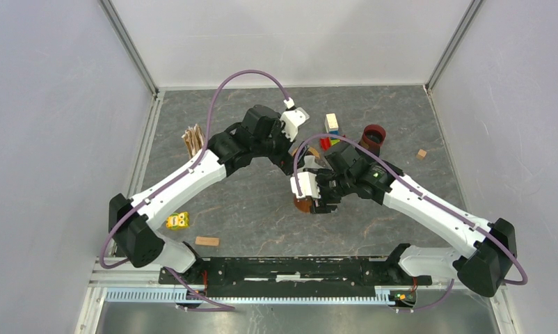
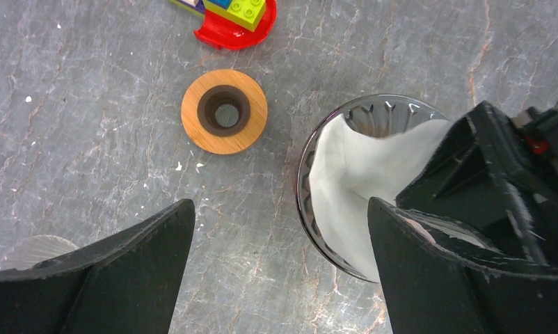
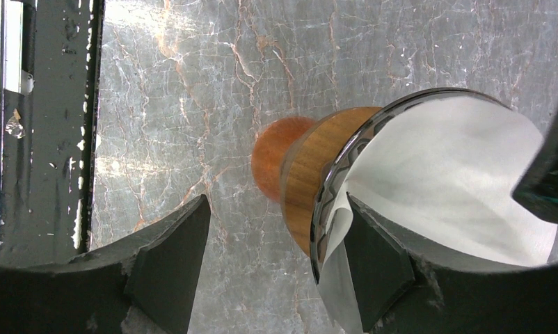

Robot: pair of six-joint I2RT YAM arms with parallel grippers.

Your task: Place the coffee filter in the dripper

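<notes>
Top view: the right hand [image 1: 316,198] sits right over the dripper [image 1: 302,204], mid-tabletop [image 1: 262,223], so only a brown sliver of the dripper and a little of the paper show. The left arm [image 1: 213,156] reaches in from the dripper's far side. Left wrist view: the left hand [image 2: 280,268] hangs above, jaws fully apart and holding nothing, one finger overlapping the dripper's near rim in the picture. Here the coffee filter [image 2: 346,188] is plain: white, already down inside the dripper, lying against one side with ribbed glass bare on the other. A wooden ring [image 2: 224,111] lies just beside the dripper, toy bricks [image 2: 238,14] beyond it. Right wrist view: the right hand's jaws are apart, clamped on nothing. One finger [image 3: 373,268] is inside the rim against the paper; the other stands clear outside. Only this view shows the wooden collar [image 3: 311,174] and the paper edge lapping the rim. Judgement: the step is seating the filter. Press the paper lightly to the wall, avoid levering the rim so the dripper does not tip, then lift straight out so the finger does not drag the paper up. Whether the paper reaches the bottom, no view tells.
</notes>
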